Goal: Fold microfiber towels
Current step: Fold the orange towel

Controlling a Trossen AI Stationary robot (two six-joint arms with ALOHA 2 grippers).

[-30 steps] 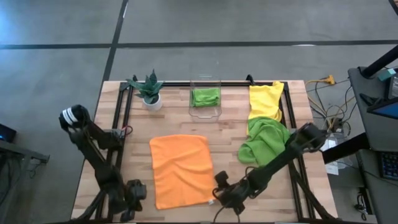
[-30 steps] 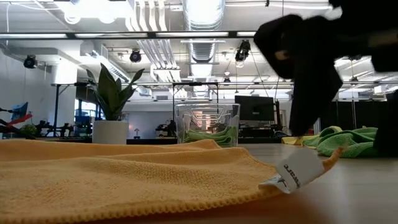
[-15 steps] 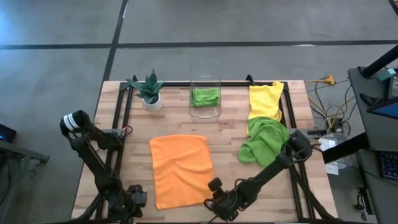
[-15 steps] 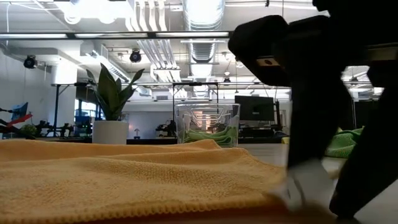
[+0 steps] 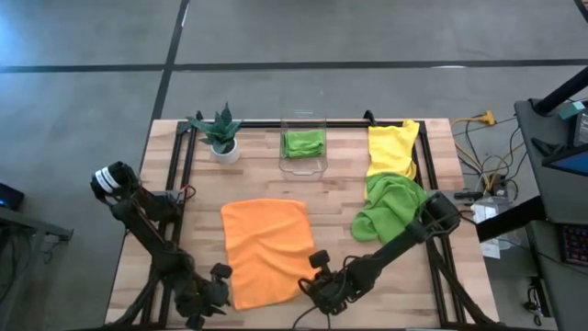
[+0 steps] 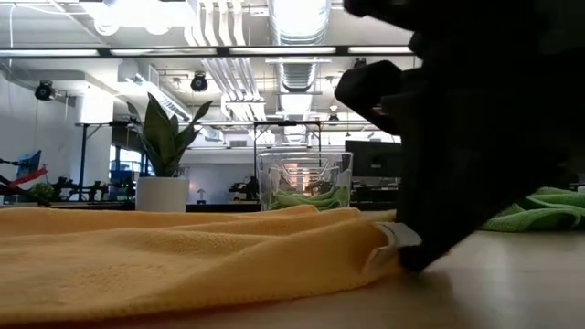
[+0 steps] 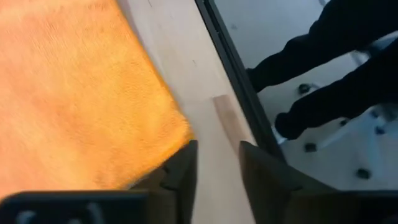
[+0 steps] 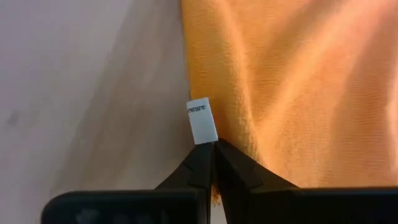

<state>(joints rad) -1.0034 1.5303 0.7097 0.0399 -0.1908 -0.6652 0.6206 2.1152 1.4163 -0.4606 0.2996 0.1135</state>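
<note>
Since a second ago my right gripper (image 5: 310,291) slid onto the near right corner of the orange towel (image 5: 266,248) and pinched shut on it by the white tag (image 8: 202,121). Left gripper (image 5: 219,294) moved up to the near left corner, fingers slightly apart, nothing between them. Towel's flat mid-table (image 5: 340,193).

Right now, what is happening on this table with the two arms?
The right hand is shut on the near right corner of the flat orange microfiber towel, beside its white label. The left hand sits at the towel's near left corner, fingers apart, not gripping yet. The fold has not started.
</note>
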